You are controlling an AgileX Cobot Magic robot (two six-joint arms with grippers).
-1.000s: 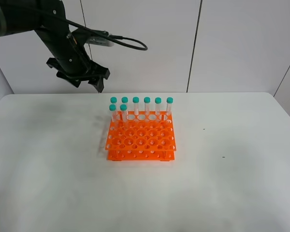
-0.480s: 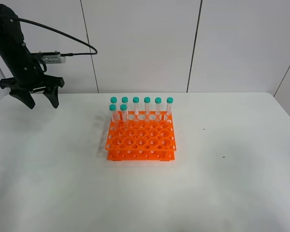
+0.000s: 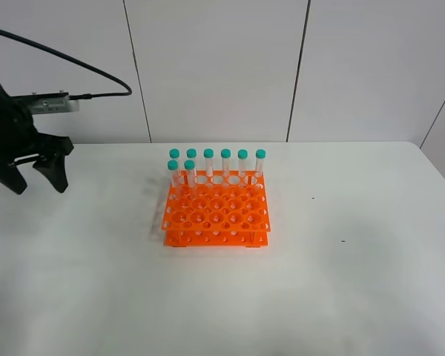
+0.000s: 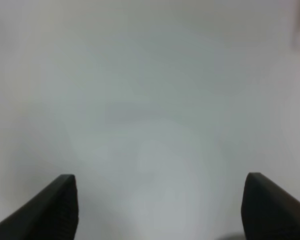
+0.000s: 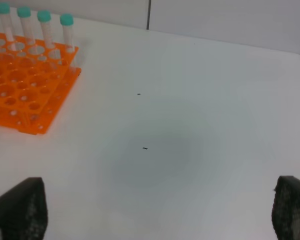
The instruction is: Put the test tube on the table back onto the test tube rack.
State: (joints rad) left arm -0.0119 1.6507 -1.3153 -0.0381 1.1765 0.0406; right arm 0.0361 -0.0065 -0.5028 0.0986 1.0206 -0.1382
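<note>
The left gripper [image 3: 34, 180] hangs over the far left edge of the counter [image 3: 341, 282], its fingers [image 3: 56, 176] spread wide with nothing between them. The left wrist view confirms it — only bare white surface lies ahead of the fingers [image 4: 60, 207]. The right gripper [image 5: 150, 220] is also spread apart and empty, its fingers [image 5: 17, 210] at the edges of its own view, the rack's near corner off to one side of them.

The orange rack [image 3: 216, 209] stands well away from the left fingers, toward the middle of the counter. Eight green-capped tubes stand upright along its back rows; I count none lying loose on the counter in any view. So the test tube [image 3: 189, 174] of the task is most likely already seated, probably one of the two in the second row, though which one cannot be told.

Judging from that, the step in hand is clearing away. Done well, it means keeping the fingers high and wide of the caps — a brush against one could tip the rack.
</note>
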